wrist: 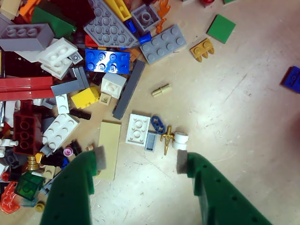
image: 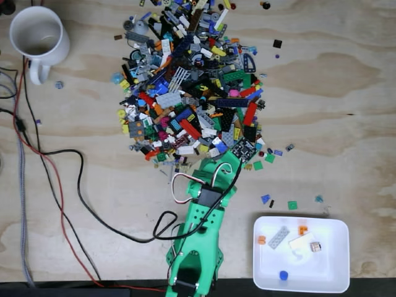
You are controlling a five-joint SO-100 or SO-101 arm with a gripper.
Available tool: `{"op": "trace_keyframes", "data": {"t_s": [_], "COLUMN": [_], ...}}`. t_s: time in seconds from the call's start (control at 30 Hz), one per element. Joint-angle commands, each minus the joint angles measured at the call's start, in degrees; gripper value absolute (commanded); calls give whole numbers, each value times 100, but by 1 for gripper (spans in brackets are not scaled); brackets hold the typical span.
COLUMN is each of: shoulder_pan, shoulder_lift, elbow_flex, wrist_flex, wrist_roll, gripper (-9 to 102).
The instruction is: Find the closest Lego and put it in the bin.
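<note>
So, fixed view, claw: my green two-finger claw (image: 228,162) sits at the near edge of the big heap of mixed plastic bricks (image: 189,80).
Fixed view, Lego: the small black square studded plate (image: 243,148) lies just beside my tip, on the heap's fringe.
Fixed view, bin: the shallow white plastic tray (image: 331,272) is well apart, toward the lower right, with a few pieces already in it.
Wrist view, claw: my claw (wrist: 140,161) is part open, nothing between the pads.
Wrist view, between the fingers: a white square four-stud plate (wrist: 138,129), a tan flat tile (wrist: 109,143) and a tiny gold piece (wrist: 167,138) lie just ahead.
Risk: closing now would catch nothing, since my pads are well above the table; a crowded edge could also mean two pieces pinched together.
Hard to see: I cannot pick out the black plate in the wrist view; in the fixed view my arm covers part of the heap's edge.
</note>
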Motion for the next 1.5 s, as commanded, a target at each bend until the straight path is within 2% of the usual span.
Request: {"op": "trace_keyframes", "data": {"t_s": [0.0,0.57,0.63,0.77,0.87,1.03,1.13,1.23,1.47], "shoulder_pan": [1125,1160,1230,1459,1556,1389,1195,1134,404], "shoulder_lift": [-229,-176,-176,-519,-923,-984,-712,-624,-1389], "elbow_flex": [-281,-264,-220,176,185,114,272,554,932], "wrist_flex": [114,185,246,-97,360,1459,1758,1626,624], "wrist_roll": [-1380,-1600,-2083,-3858,-5168,-6548,-7049,-7462,-7049], "gripper": [21,21,21,21,19,18,18,19,18]}}
